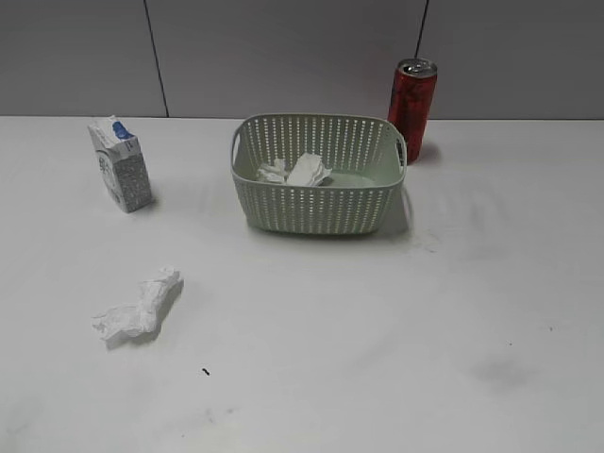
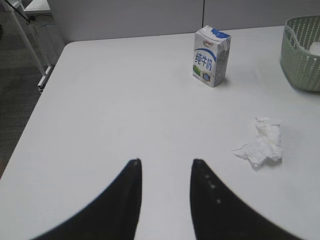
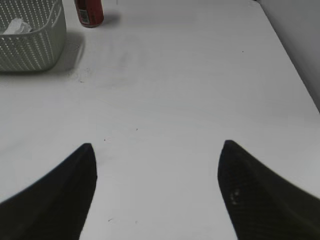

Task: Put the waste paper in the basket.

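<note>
Pincer tips on our left arm (image 2: 165, 167) stand apart and empty, as do the right pincer's (image 3: 156, 150). One wad of paper (image 1: 140, 309) lies on the worktop (image 1: 396, 340), well apart from the basket (image 1: 319, 203). We should swing right, straddle its thickest part, then lift high over the rim.

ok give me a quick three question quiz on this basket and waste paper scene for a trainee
1. True or false: the basket already has crumpled paper inside.
2. Which item stands closest to the loose waste paper on the table? A) red can B) milk carton C) a mug
3. Fill in: both grippers, left gripper and right gripper, are ____ and hold nothing.

Key: 1 true; 2 B; 3 open
</note>
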